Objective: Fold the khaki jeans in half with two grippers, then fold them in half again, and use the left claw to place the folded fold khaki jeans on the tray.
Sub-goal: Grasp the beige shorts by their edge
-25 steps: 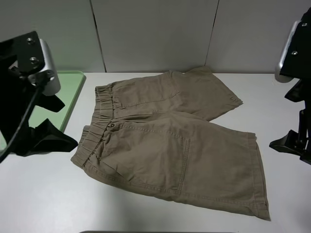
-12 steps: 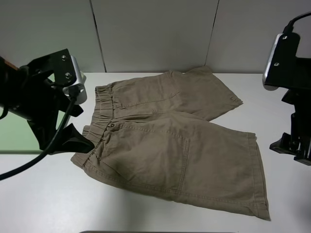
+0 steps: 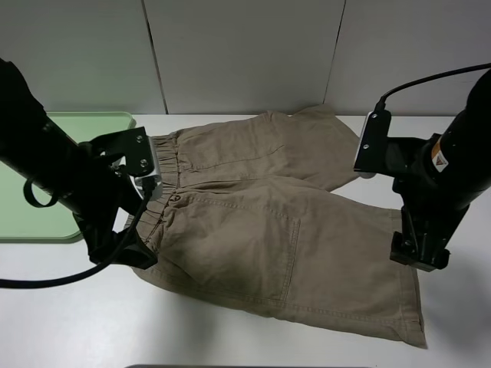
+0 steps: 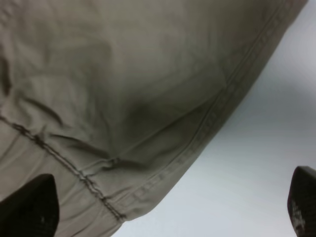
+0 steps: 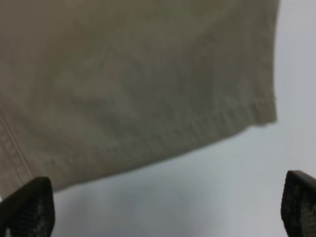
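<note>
Wrist views reveal spread jaws: black left gripper (image 4: 165, 202) over khaki cotton shorts' (image 4: 123, 89) waistband corner, right gripper (image 5: 164, 205) over a hem; only overhead shows the pale green plastic tray (image 3: 38, 199).

Black left gripper (image 4: 165, 210) and right gripper (image 5: 165, 210), textured fingertips (image 4: 29, 207); white-edged boxes (image 3: 370, 146) with screws (image 3: 140, 139) behind jaws; looping black cables (image 3: 61, 277); orange-white label (image 3: 439, 156).

On my high camera I see a plain white worktop (image 3: 69, 307), smooth and matte, running back to a wall (image 3: 245, 54) of pale grey panels. The panels are split by a left seam (image 3: 153, 57) and a right seam (image 3: 335, 54), both dark and slightly slanted. Both wrist feeds show the same white surface, blurred.
</note>
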You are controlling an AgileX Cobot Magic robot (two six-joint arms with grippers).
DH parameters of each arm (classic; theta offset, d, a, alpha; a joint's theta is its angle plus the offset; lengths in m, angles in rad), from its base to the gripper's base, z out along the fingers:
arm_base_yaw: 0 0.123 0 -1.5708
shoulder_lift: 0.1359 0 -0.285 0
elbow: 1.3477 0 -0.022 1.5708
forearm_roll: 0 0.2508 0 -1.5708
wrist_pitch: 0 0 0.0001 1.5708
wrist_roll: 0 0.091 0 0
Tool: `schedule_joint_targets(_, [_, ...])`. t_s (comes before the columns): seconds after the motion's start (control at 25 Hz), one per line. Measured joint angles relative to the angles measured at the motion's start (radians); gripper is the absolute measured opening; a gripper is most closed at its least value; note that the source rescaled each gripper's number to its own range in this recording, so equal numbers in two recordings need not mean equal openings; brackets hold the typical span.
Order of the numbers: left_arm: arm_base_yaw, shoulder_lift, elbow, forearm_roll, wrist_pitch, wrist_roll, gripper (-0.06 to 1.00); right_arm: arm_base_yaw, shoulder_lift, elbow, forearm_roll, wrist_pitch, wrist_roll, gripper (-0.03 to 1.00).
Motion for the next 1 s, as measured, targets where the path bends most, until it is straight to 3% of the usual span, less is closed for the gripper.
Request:
schedule_joint_targets(0.44, [0.000, 0.096, 0.000, -0.002, -0.002, 0.186, 0.98, 0.000, 0.176, 0.000, 0.068, -0.092, -0.023, 1.00])
schedule_joint_targets(0.64, [0.000, 0.098, 0.000, -0.001, 0.002, 0.320, 0.98, 0.000, 0.252, 0.000, 0.146, -0.088, -0.094, 1.00])
schedule_joint_targets(1.0, [0.000, 0.098, 0.047, 0.029, -0.026, 0.401, 0.97, 0.034, 0.263, 0.099, 0.182, -0.132, -0.232, 1.00])
